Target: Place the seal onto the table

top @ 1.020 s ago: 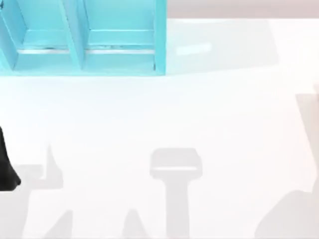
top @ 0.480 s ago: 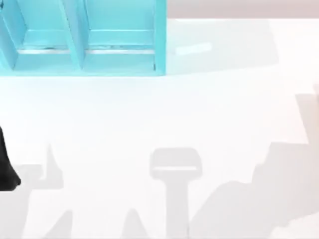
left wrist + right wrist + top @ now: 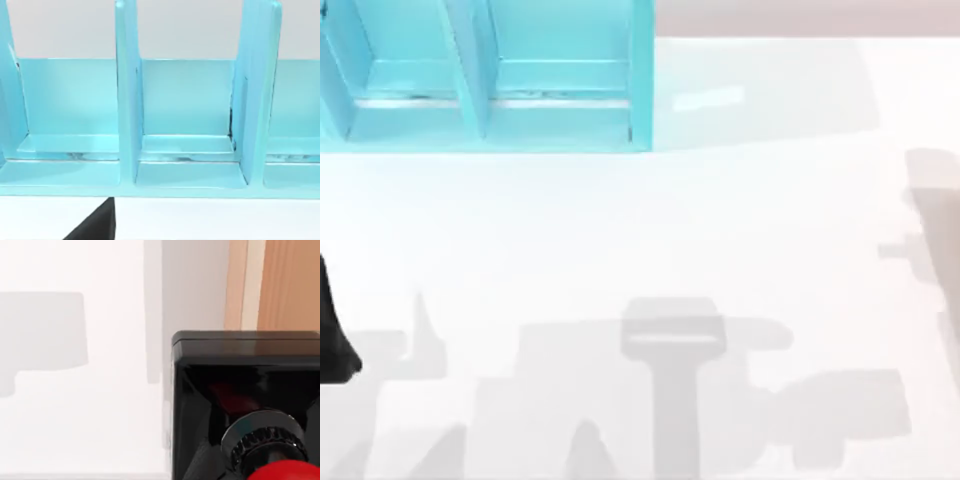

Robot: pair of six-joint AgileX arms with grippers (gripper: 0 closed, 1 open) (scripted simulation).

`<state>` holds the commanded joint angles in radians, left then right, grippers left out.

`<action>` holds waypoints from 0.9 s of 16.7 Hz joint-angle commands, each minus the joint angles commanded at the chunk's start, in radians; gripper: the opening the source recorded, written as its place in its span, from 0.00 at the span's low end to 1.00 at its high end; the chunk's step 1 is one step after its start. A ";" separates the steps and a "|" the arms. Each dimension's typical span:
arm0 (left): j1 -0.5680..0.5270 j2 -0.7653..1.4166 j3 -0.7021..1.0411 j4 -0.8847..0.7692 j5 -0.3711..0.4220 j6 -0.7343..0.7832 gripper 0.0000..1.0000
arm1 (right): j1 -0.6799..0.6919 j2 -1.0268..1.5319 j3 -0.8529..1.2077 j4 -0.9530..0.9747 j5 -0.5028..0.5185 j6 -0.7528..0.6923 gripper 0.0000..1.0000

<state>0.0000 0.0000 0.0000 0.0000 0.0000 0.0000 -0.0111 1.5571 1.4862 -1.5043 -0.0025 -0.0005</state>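
The turquoise shelf [image 3: 490, 80] stands on the table [image 3: 650, 220], its compartments bare. The seal [image 3: 245, 405] fills the lower right of the right wrist view; grip unclear.

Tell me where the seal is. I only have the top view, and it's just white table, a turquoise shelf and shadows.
Observer: The seal is in the right wrist view, close to the camera, with its red knob nearest the lens.
Operator: Is it over the table?
Observer: White table lies beside it, and the table's edge and a wood-coloured strip show behind its black base.
Operator: What's the left wrist camera facing?
Observer: The turquoise shelf, head-on, with three compartments split by upright dividers.
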 joint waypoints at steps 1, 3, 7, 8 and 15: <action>0.000 0.000 0.000 0.000 0.000 0.000 1.00 | 0.008 -0.006 0.007 -0.009 0.000 0.009 0.00; 0.000 0.000 0.000 0.000 0.000 0.000 1.00 | 0.009 -0.006 0.007 -0.009 0.000 0.009 0.00; 0.000 0.000 0.000 0.000 0.000 0.000 1.00 | 0.018 0.013 0.016 0.002 -0.001 0.016 0.00; 0.000 0.000 0.000 0.000 0.000 0.000 1.00 | 0.035 0.036 0.031 0.015 -0.001 0.027 0.00; 0.000 0.000 0.000 0.000 0.000 0.000 1.00 | 0.210 0.426 0.198 0.201 0.002 0.209 0.00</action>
<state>0.0000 0.0000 0.0000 0.0000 0.0000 0.0000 0.1991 1.9827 1.6838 -1.3033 -0.0001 0.2086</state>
